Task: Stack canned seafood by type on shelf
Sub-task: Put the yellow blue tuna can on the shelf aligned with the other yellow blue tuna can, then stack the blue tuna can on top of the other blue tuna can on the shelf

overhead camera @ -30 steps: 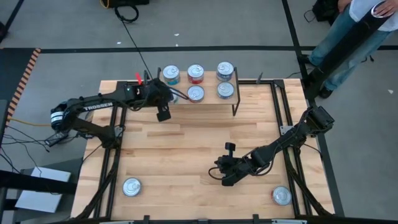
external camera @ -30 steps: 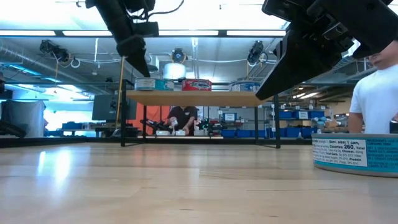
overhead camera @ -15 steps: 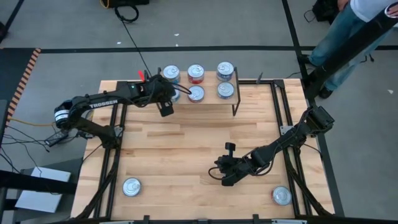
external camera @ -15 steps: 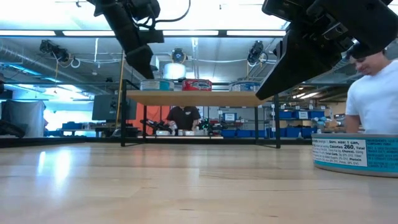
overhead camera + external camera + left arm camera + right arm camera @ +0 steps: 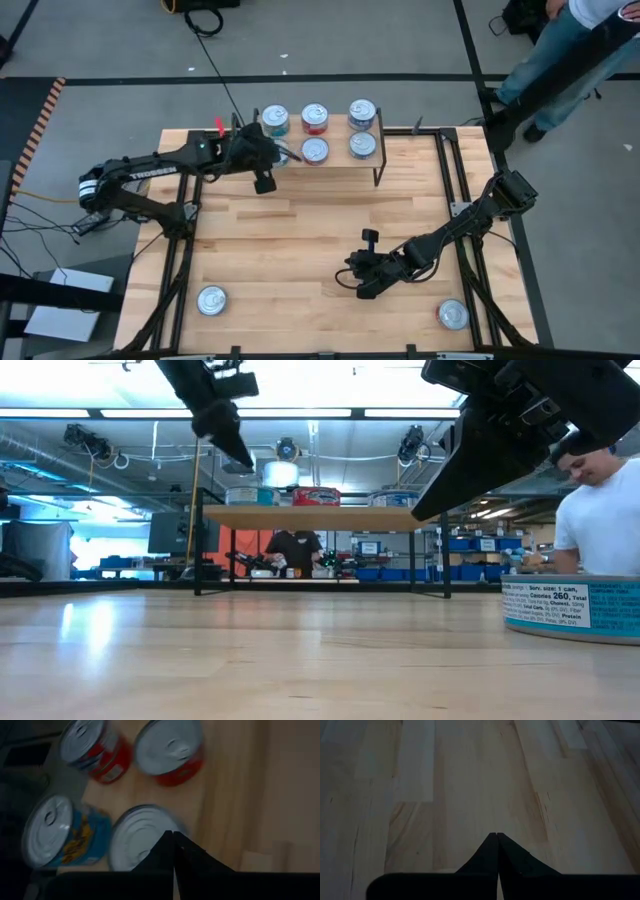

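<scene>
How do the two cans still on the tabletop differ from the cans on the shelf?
The two tabletop cans sit far apart at the near corners; the shelf cans cluster together. Tabletop cans rest low on the table; shelf cans sit raised on the shelf. All have silver lids.

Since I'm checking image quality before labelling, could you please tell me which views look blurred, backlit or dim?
Left wrist view: the cans on the shelf are smeared by motion blur. Low view: bright ceiling strips backlight both arms into silhouettes, and the near can at the right edge is cut off. Right wrist view: dim, darkening toward the edges over bare tabletop. High view: evenly lit and sharp.
</scene>
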Controlling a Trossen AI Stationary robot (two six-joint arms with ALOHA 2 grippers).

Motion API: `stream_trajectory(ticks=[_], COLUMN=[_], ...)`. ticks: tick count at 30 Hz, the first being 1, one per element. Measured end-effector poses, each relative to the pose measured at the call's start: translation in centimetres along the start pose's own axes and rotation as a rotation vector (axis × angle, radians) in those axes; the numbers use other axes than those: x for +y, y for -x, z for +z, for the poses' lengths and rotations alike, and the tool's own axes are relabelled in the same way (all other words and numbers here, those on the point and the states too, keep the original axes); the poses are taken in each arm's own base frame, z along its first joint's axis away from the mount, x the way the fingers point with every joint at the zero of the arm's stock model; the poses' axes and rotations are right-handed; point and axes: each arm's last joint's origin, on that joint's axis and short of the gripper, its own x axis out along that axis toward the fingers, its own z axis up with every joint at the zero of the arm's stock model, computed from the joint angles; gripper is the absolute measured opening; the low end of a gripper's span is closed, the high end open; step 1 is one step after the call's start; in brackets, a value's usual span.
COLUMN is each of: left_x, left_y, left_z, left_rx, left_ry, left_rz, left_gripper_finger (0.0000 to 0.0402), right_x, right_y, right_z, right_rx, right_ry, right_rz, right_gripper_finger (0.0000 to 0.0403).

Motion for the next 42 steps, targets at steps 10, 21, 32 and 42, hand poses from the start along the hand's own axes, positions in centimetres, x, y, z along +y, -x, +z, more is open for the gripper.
stream_trajectory(ticks=[10, 21, 32, 42], left_x=[-6.0, -12.3, -18.1, -22.2], left_y=[3.6, 7.5, 9.9, 9.0], left_z=[-0.8, -3.8, -9.5, -14.9], left_rx=[-0.098, 0.128, 0.402, 0.523], left_ry=[-0.129, -0.135, -0.023, 0.070], left_rz=[-0.197, -0.550, -0.725, -0.919], left_gripper_finger=[0.0005, 0.0005, 0.0005, 0.0005], right_x=[0.0, 0.1, 0.1, 0.1], right_y=[0.0, 0.0, 0.0, 0.0], right_z=[0.0, 0.0, 0.0, 0.0], right_rx=[0.004, 0.010, 0.010, 0.005], right_ry=[0.001, -0.002, -0.002, -0.005], right_rz=[0.009, 0.024, 0.025, 0.026], right_gripper_finger=[0.0010, 0.0010, 0.0010, 0.0010])
